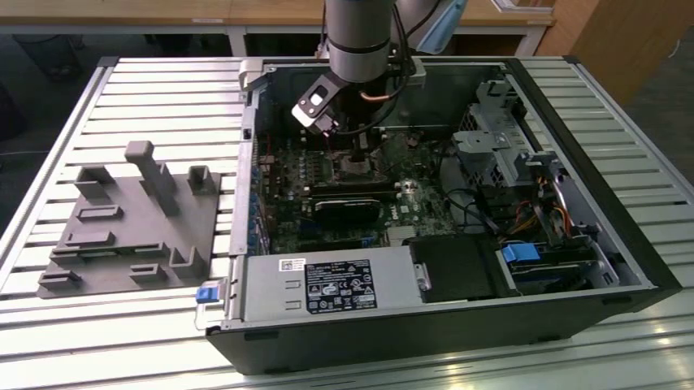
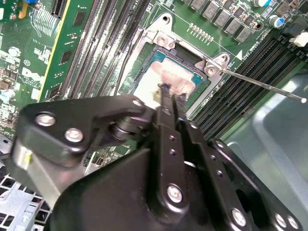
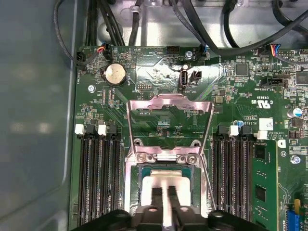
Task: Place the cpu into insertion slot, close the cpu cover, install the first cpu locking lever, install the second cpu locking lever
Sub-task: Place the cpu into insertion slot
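A white slatted table [image 1: 141, 97] carries an open computer case [image 1: 639, 252], its green board facing up. The cpu [image 3: 166, 182] lies in the insertion slot [image 3: 144, 169], directly under the tip of the end effector [image 3: 167, 190], which is at or just above its silver top; the end effector is slightly open. Just beyond the tip, the cpu cover [image 3: 139, 106] is swung back on its hinge. A thin locking lever [image 2: 269, 87] juts free near the tip. Black memory slots [image 3: 98, 183] flank the end effector. A grey fixture [image 1: 130, 227] sits well apart, outside the case.
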`<state>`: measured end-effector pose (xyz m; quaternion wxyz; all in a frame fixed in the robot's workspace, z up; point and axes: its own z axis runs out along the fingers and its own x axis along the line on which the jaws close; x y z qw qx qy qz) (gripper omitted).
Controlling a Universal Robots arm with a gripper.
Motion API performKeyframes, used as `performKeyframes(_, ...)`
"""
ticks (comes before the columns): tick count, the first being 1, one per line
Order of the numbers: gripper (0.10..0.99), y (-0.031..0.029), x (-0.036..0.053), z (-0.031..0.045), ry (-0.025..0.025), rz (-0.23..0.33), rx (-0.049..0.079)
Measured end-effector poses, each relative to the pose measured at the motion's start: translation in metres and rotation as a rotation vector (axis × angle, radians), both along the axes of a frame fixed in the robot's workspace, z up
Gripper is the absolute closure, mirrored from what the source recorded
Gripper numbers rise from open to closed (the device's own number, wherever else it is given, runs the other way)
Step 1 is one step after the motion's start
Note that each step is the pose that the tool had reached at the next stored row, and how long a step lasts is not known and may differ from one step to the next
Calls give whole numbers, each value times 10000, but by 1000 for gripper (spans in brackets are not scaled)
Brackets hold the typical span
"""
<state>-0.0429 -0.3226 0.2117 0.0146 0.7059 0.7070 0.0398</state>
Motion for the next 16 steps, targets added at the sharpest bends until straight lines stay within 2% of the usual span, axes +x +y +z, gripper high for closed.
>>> performKeyframes(1, 906, 0, 0, 1, 0, 0, 1)
performKeyframes(2, 965, 0, 0, 2, 0, 0, 2)
performKeyframes(4, 980, 0, 0, 5, 2, 0, 0)
performKeyframes(16, 980, 0, 0, 37, 3, 0, -1)
